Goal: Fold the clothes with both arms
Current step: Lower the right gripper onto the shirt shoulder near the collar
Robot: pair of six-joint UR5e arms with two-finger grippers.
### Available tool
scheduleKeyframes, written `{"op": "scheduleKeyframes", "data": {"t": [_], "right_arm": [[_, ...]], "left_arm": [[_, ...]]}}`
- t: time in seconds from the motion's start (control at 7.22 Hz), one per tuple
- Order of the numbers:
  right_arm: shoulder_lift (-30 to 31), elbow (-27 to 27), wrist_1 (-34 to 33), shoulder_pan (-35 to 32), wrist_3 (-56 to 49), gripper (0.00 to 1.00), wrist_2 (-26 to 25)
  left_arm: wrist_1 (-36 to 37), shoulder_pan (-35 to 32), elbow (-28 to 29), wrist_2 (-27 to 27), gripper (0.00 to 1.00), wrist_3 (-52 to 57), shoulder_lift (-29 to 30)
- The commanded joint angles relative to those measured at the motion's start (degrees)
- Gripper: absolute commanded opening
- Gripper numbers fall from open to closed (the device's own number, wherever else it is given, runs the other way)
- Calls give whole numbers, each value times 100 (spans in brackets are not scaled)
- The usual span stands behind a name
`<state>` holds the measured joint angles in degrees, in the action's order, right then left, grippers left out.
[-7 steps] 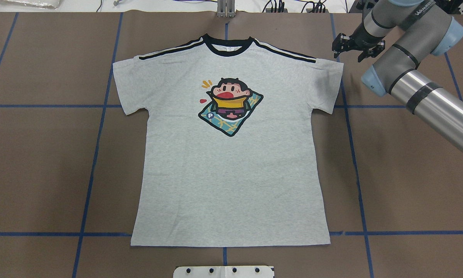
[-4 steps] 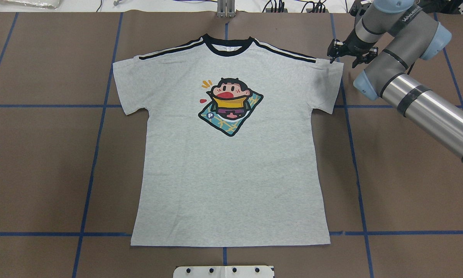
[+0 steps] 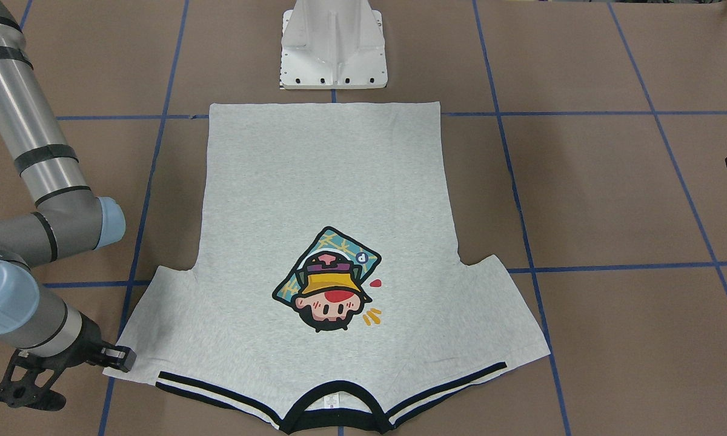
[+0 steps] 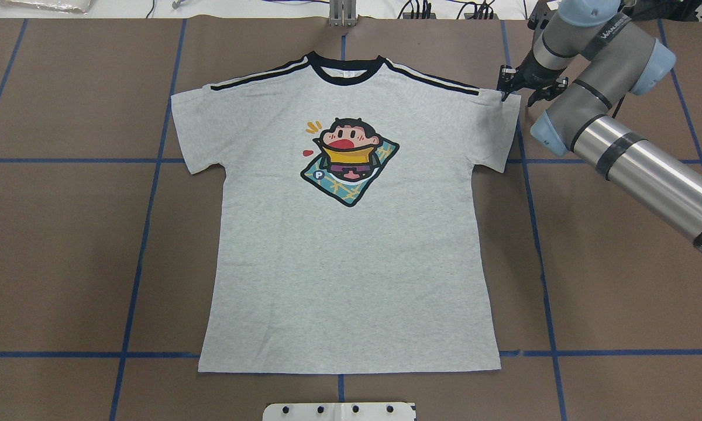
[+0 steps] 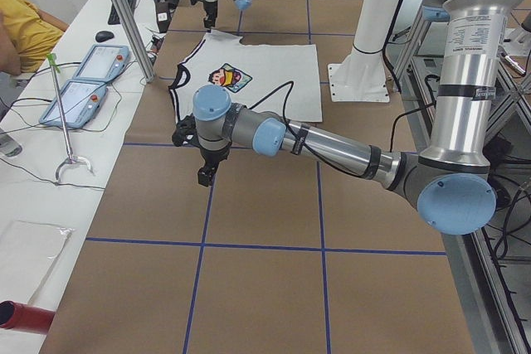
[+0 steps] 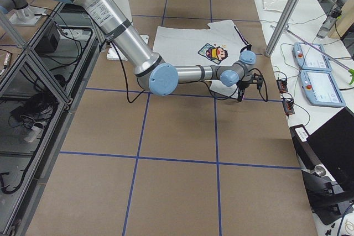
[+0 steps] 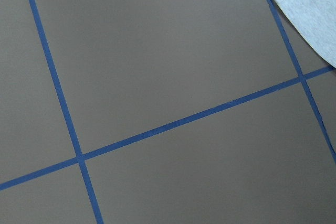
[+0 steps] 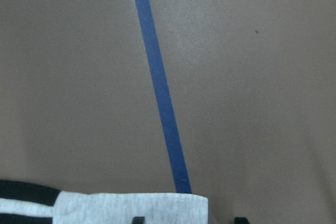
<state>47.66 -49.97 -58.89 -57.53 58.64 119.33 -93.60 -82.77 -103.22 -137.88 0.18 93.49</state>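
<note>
One T-shirt (image 4: 351, 263) lies flat, print up, mid-bench (image 4: 64, 245), with no fold made yet. The right arm (image 4: 649, 169) has its jaws apart at the sleeve corner, seemingly not gripping. The left arm (image 5: 332, 145) hangs well aside; I cannot tell how its jaws stand. All folding is left.

The T-shirt (image 4: 351, 245) lies flat in the middle of the desk (image 4: 64, 245). Its hem (image 4: 351, 368) is nearest the pedestal base (image 4: 339, 411) and its collar (image 4: 344, 69) points away from it, toward an upright post (image 4: 342, 14) at the desk's far edge. The right end effector (image 4: 516, 98) is at the far outer corner of the right sleeve (image 4: 494, 128). Its fingers (image 8: 137, 220) stand apart, one over the sleeve's corner, the other over bare desk just beside it. The left end effector (image 5: 206, 167) hangs above bare desk on the robot's left, well apart from the left sleeve (image 4: 196, 128).
</note>
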Motion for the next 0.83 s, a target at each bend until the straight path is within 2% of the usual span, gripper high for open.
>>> {"op": "scheduleKeyframes", "data": {"t": [0.0,0.28,0.69], "right_arm": [[-29,14,0,23,42,44,-41],[-29,14,0,31,51,1,-33],[-38,-169,0,23,77,0,20]], "left_arm": [[0,-2,-5,6,100,0,3],[0,-2,-5,-2,100,0,12],[9,-2,-48,-2,100,-9,21]]}}
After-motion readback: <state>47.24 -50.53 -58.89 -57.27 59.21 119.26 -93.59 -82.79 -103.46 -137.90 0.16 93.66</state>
